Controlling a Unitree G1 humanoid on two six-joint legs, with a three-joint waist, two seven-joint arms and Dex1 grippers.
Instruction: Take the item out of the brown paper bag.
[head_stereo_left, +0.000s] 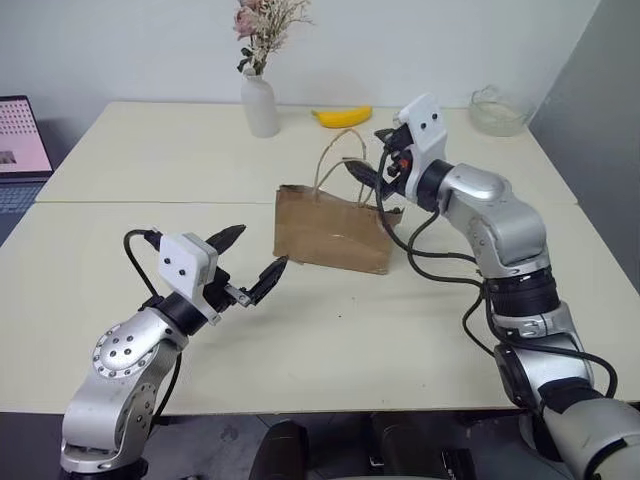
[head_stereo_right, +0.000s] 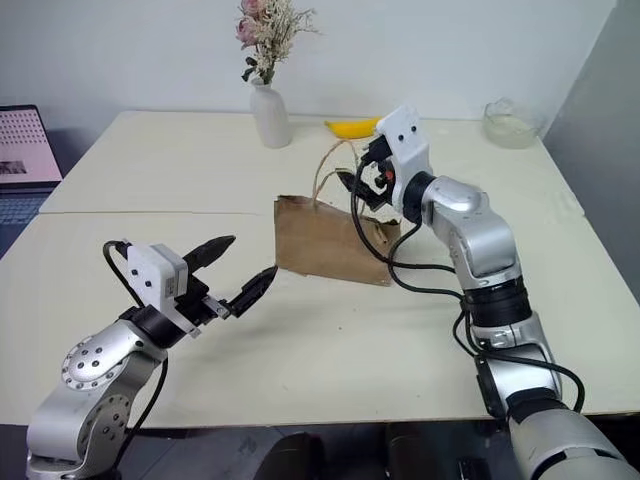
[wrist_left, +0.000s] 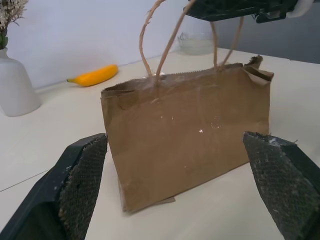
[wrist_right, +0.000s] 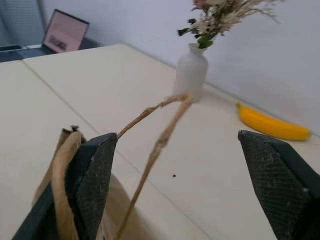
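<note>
looks like an office or lab room set up for testing - plain pale walls and two cream tables pushed together. a laptop glows at one edge, a white vase of dried flowers at the back - nothing homely beyond that.

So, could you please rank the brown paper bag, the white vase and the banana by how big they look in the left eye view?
1. brown paper bag, clearly largest.
2. white vase.
3. banana, smallest, though it lies farthest back, so distance may shrink it somewhat.
</note>
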